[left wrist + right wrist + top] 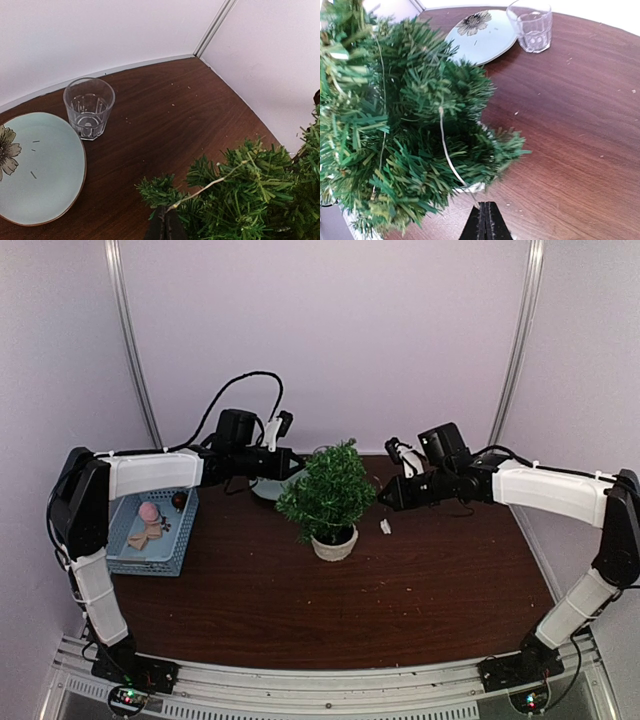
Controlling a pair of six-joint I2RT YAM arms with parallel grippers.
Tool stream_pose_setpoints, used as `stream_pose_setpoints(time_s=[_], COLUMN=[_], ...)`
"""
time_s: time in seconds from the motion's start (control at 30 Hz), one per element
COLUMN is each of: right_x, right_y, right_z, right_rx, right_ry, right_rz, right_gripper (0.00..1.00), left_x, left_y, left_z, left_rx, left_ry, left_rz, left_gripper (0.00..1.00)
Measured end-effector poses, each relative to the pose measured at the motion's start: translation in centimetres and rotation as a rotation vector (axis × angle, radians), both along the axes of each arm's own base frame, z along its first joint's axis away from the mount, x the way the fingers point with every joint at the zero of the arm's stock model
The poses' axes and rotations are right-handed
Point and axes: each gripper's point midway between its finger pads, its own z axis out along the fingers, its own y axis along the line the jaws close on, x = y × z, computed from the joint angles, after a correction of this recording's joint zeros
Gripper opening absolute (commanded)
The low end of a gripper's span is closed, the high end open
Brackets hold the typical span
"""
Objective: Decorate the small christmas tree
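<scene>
Centre frame from above, the small christmas tree (328, 495) stands on the worktop (300, 610). My left fingers (165, 216) and right fingers (484, 211) are pinched closed, each on an end of a thin pale strand (447, 160) across its branches. At frame left, ornaments (149, 511) lie in the blue tray (150, 567); most decorating remains, I judge.

I see the small christmas tree (328, 490) dark green, its pot (335, 543) off-white, plate (45, 170) pale mint with a flower print, surface (400, 590) dark red-brown woodgrain, tray (150, 560) blue.
</scene>
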Motion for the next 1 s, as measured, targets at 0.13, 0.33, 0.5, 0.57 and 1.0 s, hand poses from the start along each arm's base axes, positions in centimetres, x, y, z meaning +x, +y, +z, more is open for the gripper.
stream_pose_setpoints(time_s=[0.13, 0.33, 0.5, 0.57, 1.0], right_x=[-0.4, -0.9, -0.5, -0.3, 0.6], right_y=[1.3, 2.8, 2.8, 2.6, 1.6], right_z=[-1.1, -3.9, -6.3, -6.6, -4.9], right_rx=[0.000, -0.007, -0.031, -0.037, -0.041], right_ry=[0.025, 0.072, 0.105, 0.102, 0.042], right_rz=[0.020, 0.036, 0.012, -0.002, -0.057], right_gripper=[0.00, 0.00, 0.04, 0.09, 0.42], left_x=[0.0, 0.1, 0.1, 0.1, 0.0], left_y=[0.0, 0.1, 0.1, 0.1, 0.6], left_z=[0.0, 0.0, 0.0, -0.1, -0.4], left_rx=[0.001, 0.003, 0.003, 0.003, 0.024], left_ry=[0.000, -0.001, -0.001, -0.001, 0.001], left_rz=[0.002, 0.006, 0.006, 0.006, 0.022], left_gripper=[0.00, 0.00, 0.00, 0.00, 0.30])
